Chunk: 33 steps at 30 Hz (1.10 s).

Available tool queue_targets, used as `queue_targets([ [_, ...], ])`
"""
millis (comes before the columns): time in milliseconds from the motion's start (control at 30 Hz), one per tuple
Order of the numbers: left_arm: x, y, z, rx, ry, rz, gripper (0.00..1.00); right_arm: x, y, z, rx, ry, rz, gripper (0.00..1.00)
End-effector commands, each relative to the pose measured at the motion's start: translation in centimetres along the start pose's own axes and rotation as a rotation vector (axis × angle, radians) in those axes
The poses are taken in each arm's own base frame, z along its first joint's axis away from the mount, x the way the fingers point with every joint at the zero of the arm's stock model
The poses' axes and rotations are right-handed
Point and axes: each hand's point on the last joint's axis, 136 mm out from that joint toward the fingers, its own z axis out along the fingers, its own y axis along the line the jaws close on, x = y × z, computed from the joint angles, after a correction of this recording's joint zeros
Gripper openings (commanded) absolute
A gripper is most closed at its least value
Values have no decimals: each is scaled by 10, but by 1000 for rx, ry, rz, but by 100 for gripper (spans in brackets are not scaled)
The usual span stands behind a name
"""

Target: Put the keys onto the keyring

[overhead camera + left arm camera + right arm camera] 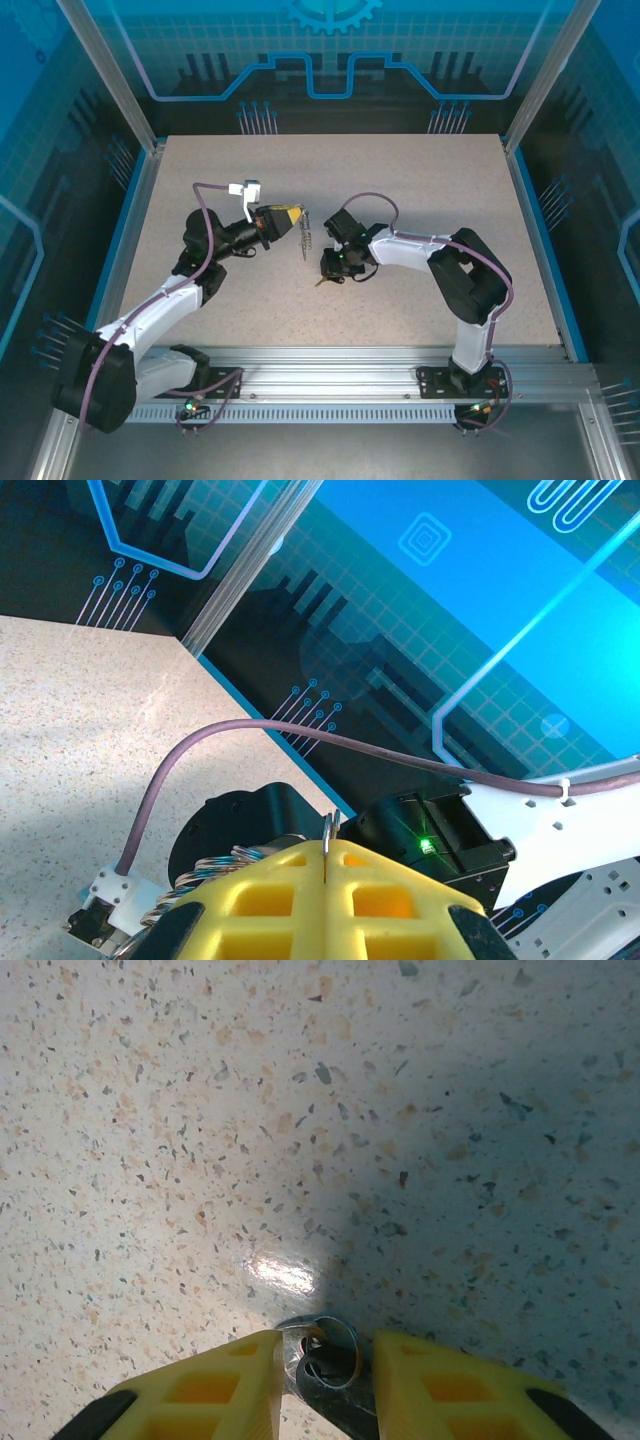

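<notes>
The 2 left fingers (285, 865) hide all but a thin edge of the keyring (328, 832), the key (322, 1360) between the 2 right fingers (258, 1370) runs off the bottom edge, and from above both are too small to tell in detail.

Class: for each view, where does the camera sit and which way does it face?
Top external: above and behind, looking down on the table; left arm and right arm show.
Left wrist: faces sideways past its fingers, shut on the keyring, toward the right arm, shared with the top view.
Right wrist: faces down at the table over its fingers, closing on a key.
</notes>
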Motion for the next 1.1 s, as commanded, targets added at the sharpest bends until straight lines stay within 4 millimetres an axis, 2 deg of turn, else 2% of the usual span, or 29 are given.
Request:
queue_targets([
  [0, -11, -5, -2, 12, -38, 34, 0, 4, -4, 8, -6, 25, 27, 30],
  [467, -11, -5, -2, 9, -41, 36, 0, 3, 1, 9, -39, 26, 31, 16],
  [700, -11, -5, -2, 10, -42, 36, 0, 5, -3, 13, -25, 33, 38, 13],
  [833, -11, -5, -2, 10, -43, 36, 0, 5, -5, 13, -22, 32, 39, 8],
  [933, -11, -4, -2, 10, -42, 36, 0, 3, -6, 9, -23, 22, 41, 1],
  [1067, -11, -5, -2, 11, -41, 33, 0, -7, -7, -9, -40, -18, 42, 0],
])
